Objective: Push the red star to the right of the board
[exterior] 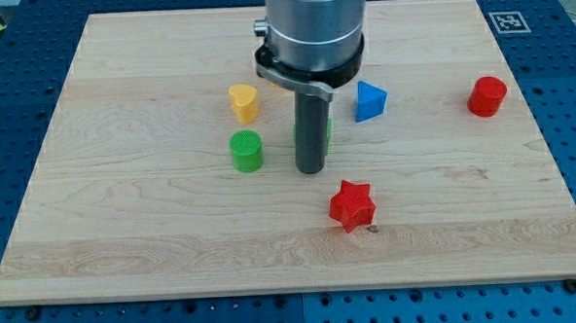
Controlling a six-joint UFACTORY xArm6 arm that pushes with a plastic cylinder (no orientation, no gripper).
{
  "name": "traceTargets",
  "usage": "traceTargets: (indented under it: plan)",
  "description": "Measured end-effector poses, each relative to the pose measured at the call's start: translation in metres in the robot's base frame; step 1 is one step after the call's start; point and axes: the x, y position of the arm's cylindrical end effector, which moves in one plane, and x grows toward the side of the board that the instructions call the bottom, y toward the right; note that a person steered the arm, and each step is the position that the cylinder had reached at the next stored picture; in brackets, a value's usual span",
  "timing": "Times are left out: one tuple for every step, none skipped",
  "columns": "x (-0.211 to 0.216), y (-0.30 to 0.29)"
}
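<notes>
The red star (352, 204) lies on the wooden board (125, 227), a little right of centre and toward the view's bottom. My tip (312, 169) rests on the board above and to the left of the star, a short gap apart from it. A green cylinder (247, 150) stands left of my tip. A sliver of another green block (327, 133) shows just behind the rod, mostly hidden.
A yellow block (245, 102) sits above the green cylinder. A blue triangular block (369, 100) lies right of the rod. A red cylinder (487, 96) stands near the board's right edge. A marker tag (509, 21) is at the top right corner.
</notes>
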Motion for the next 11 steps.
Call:
traceTargets:
  plan:
    - [0.012,-0.010]
    - [0.026,-0.013]
    - [0.047,-0.011]
    - [0.061,-0.002]
    - [0.062,0.017]
    - [0.062,0.041]
    - [0.062,0.060]
    - [0.067,0.078]
    - [0.074,0.099]
    - [0.078,0.119]
    - [0.078,0.133]
